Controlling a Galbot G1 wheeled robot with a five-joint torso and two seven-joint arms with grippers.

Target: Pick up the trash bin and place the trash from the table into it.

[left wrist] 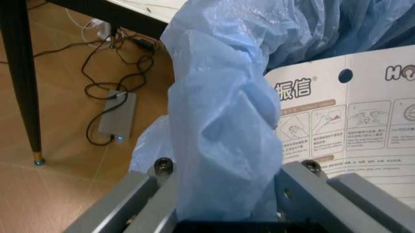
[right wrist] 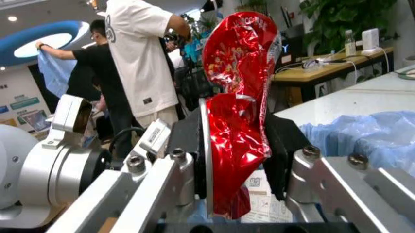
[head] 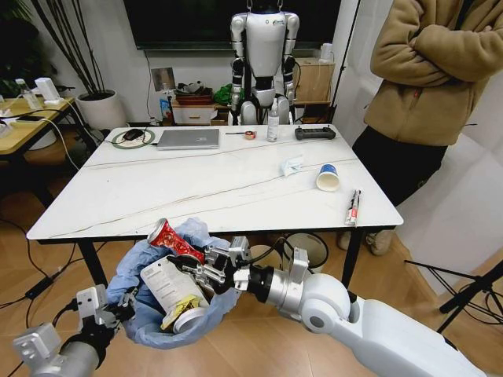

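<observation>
White table [head: 196, 184], bagged bin [head: 149, 302] holding packet [head: 167, 287]

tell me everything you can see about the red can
The red can is a crushed, dented metal can with a glossy red skin and pale printed marks. The right gripper is opening around its lower part, and it stands nearly upright between the black pads, the top end up and leaning a little. It hangs over the light-blue bag of the trash bin, just off the table's near edge, above a white packet already inside.
</observation>
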